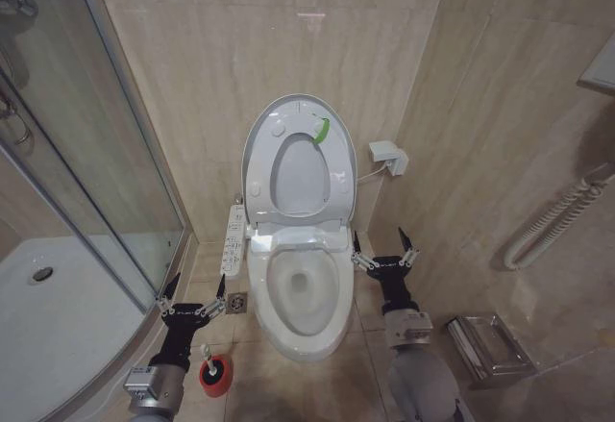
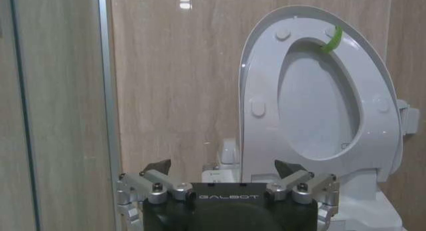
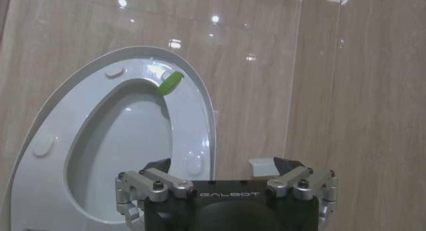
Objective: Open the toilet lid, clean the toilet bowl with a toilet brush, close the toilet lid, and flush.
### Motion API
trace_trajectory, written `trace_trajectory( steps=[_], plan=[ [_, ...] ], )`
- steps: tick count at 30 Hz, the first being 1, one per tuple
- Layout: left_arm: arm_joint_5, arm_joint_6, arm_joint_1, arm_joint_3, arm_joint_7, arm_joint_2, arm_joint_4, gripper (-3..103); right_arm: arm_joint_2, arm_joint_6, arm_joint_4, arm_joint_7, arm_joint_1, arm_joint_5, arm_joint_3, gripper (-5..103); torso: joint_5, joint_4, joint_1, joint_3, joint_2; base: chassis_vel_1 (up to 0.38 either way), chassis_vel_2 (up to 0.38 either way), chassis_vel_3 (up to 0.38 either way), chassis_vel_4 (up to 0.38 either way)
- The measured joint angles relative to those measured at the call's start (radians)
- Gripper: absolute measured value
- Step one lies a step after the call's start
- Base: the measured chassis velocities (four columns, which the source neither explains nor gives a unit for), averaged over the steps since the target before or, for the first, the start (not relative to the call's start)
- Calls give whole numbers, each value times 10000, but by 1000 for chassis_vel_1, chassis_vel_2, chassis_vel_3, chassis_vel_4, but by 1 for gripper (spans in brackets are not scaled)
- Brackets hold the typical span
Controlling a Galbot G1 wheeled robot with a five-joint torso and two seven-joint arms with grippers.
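Toilet lid: the toilet lid [image 1: 258,158] stands raised against the wall tiles, with the ring-shaped seat [image 1: 332,177] lifted against it; the underside carries round bumpers and a green strip [image 1: 323,130].
Toilet bowl: the toilet bowl [image 1: 301,287] sits on the floor below the raised lid, its basin exposed, with a side button panel [image 1: 233,239] on the robot's left.
Toilet brush: the toilet brush [image 1: 207,357] stands upright in a red cup holder [image 1: 215,375] on the floor, left of the bowl and just beside the left forearm.
Left end effector: the left end effector [image 1: 191,292] hovers low at the bowl's left, above the brush holder, fingers spread and grasping nothing.
Right end effector: the right end effector [image 1: 384,248] hovers at the bowl's right, near the rim, fingers likewise spread and empty.
Surroundings: a glass shower screen [image 1: 86,153] lies to the left; a floor drain [image 1: 237,302] sits between the left end effector and the bowl.
Step in hand: judged from the raised lid and the untouched brush, opening is complete and cleaning has not yet begun.
Next move calls for: lowering the left end effector back toward the thin handle, aligning the spread fingers on either side of it, closing firmly, and lifting straight up to clear the holder without tipping it.
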Motion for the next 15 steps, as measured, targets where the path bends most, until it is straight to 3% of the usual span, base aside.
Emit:
trace_trajectory(
  steps=[15],
  plan=[
    [0, 0, 0, 0, 0, 0, 0, 100, 0, 0, 0, 0, 0, 0, 0, 100, 0, 0, 0, 0, 0, 0, 0, 0, 0]
  ],
)
